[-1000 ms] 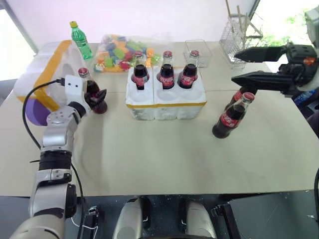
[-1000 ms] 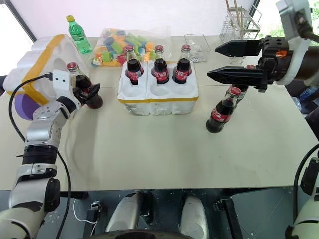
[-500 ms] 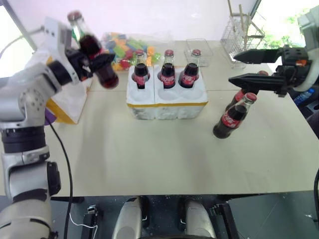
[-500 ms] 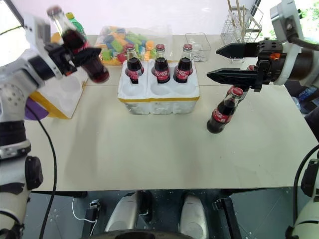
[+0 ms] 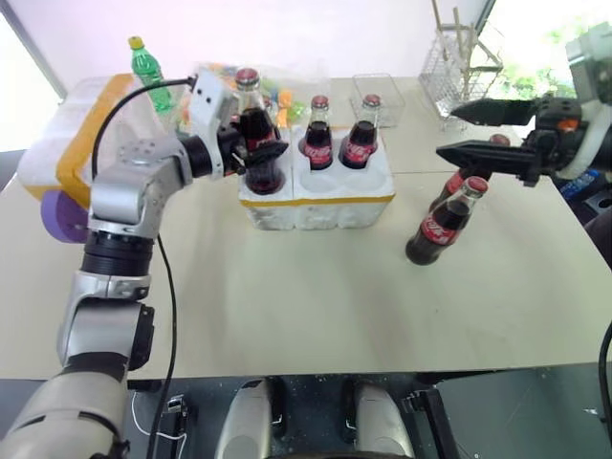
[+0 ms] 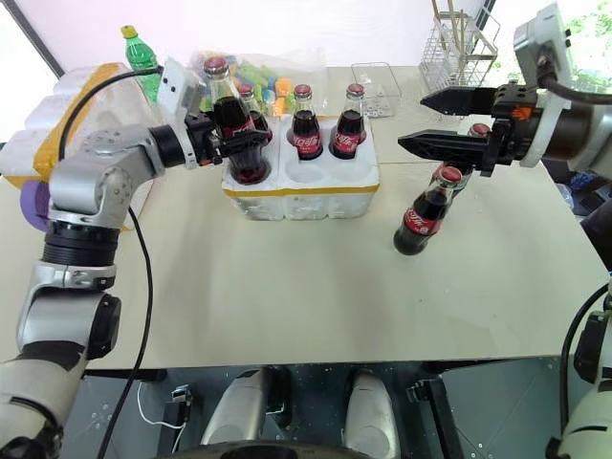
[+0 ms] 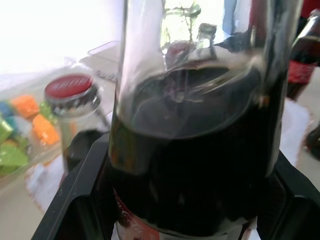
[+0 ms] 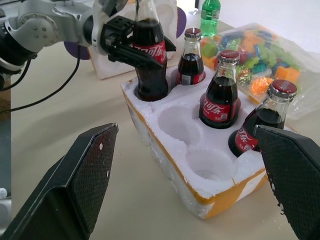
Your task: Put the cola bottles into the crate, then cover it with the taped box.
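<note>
Glass cola bottle clamped in my left gripper could clip the crate rim and tip; right gripper wide open, empty.

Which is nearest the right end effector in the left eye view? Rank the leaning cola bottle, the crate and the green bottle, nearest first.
1. The leaning cola bottle, just below the right end effector on the table's right side.
2. The crate, mid-table, to the left of it.
3. The green bottle, at the far left back corner.
</note>
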Controlling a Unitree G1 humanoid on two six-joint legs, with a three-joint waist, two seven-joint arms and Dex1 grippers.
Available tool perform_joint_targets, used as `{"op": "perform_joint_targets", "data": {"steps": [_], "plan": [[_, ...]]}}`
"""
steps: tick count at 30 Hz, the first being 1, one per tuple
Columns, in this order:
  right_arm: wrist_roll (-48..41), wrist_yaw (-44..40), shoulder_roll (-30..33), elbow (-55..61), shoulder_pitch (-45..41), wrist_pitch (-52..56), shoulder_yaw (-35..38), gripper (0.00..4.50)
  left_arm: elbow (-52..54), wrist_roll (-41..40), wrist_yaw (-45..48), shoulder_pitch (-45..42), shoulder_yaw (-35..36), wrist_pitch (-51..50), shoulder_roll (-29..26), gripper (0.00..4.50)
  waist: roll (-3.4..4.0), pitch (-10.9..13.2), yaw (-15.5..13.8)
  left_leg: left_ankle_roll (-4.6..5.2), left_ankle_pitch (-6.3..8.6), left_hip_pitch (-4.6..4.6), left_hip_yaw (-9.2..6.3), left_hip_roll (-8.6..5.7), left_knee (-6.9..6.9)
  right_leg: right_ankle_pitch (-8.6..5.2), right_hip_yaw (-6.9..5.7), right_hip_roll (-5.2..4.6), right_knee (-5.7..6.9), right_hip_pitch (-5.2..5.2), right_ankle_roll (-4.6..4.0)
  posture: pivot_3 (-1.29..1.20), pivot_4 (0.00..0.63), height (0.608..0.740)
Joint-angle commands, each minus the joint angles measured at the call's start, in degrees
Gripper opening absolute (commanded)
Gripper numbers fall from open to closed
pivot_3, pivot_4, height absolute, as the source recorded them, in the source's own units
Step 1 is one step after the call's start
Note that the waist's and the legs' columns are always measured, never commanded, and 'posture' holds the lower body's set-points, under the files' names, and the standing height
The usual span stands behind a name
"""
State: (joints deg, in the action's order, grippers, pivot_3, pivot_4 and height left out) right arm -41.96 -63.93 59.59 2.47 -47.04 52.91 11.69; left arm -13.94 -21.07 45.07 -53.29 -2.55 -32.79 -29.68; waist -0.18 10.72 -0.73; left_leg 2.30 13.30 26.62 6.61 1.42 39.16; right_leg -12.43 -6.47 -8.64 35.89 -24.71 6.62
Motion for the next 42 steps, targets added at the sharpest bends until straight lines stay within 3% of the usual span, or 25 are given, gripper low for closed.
{"op": "perform_joint_targets", "data": {"steps": [1, 16, 17, 19, 26, 32, 37, 42], "plan": [[-1.1, 0.8, 1.0, 2.1, 0.1, -0.3, 2.8, 4.50, 2.6, 0.9, 0.7, -0.2, 0.0, 2.3, 0.6, 2.72, 0.00, 0.0, 0.0, 0.00, 0.00, 0.00, -0.02, 0.02, 0.00, 0.00, 0.00, 0.00, 0.00, 0.01, 0.00, 0.00, 0.150, 0.736], [2.4, 2.4, -0.7, -2.0, -3.4, -3.2, -0.8, 4.50, -3.0, 8.9, -4.4, 5.1, -2.3, 4.0, 5.0, 2.72, 0.04, 0.0, 0.0, 0.01, 0.00, -0.07, -0.08, 0.05, 0.01, 0.00, 0.00, 0.00, 0.00, 0.07, 0.00, 0.00, 0.150, 0.736], [2.5, 2.4, -0.7, -2.0, -3.5, -3.3, -0.8, 4.50, -2.7, 8.3, -4.6, 5.2, -1.6, 3.7, 5.2, 3.78, 0.04, 0.0, 0.0, 0.01, 0.01, -0.11, -0.08, 0.06, 0.01, 0.00, 0.00, 0.00, 0.00, 0.10, 0.00, 0.00, 0.150, 0.736], [2.6, 2.2, -0.8, -2.2, -3.5, -3.4, -0.9, 4.50, -1.9, 7.7, -4.6, 5.5, -1.0, 3.5, 5.4, 4.47, 0.04, 0.0, 0.1, 0.02, 0.01, -0.14, -0.08, 0.08, 0.01, 0.00, 0.00, 0.00, 0.01, 0.12, 0.00, 0.00, 0.150, 0.736], [3.4, 1.6, -0.4, -2.7, -3.5, -4.2, -1.2, 4.50, 5.4, 3.5, -1.5, 7.4, 2.0, 0.8, 3.9, 4.47, 0.06, 0.0, 0.2, 0.01, 0.01, -0.13, -0.09, 0.10, 0.01, 0.00, 0.00, 0.00, 0.02, 0.11, -0.01, 0.00, 0.150, 0.736], [4.2, -1.0, 2.4, -5.3, -6.7, -4.7, -0.9, 4.50, 11.1, -11.1, 6.4, 1.3, 13.6, -10.9, -5.6, 4.47, 0.03, 0.0, 0.2, 0.01, 0.01, -0.05, -0.09, 0.12, 0.00, 0.00, 0.00, 0.02, 0.04, 0.00, -0.01, 0.00, 0.150, 0.736], [2.0, -0.5, 2.7, -9.1, -9.0, -5.6, 5.0, 4.50, 12.0, -19.6, 15.3, -3.4, 16.9, -17.5, -14.8, 4.47, 0.06, 0.0, 0.0, 0.01, 0.02, -0.06, -0.08, 0.08, -0.02, -0.01, 0.00, 0.00, -0.05, 0.07, -0.01, 0.00, 0.150, 0.736], [0.6, -1.4, 4.9, -3.7, 2.1, -5.1, 13.0, 4.50, 16.6, -24.7, 23.2, -1.7, 14.1, -20.9, -18.4, 4.47, -0.01, 0.0, -0.1, -0.01, 0.02, -0.11, -0.17, 0.07, 0.00, -0.01, -0.06, 0.02, -0.12, 0.24, -0.01, 0.00, 0.150, 0.736]]}}
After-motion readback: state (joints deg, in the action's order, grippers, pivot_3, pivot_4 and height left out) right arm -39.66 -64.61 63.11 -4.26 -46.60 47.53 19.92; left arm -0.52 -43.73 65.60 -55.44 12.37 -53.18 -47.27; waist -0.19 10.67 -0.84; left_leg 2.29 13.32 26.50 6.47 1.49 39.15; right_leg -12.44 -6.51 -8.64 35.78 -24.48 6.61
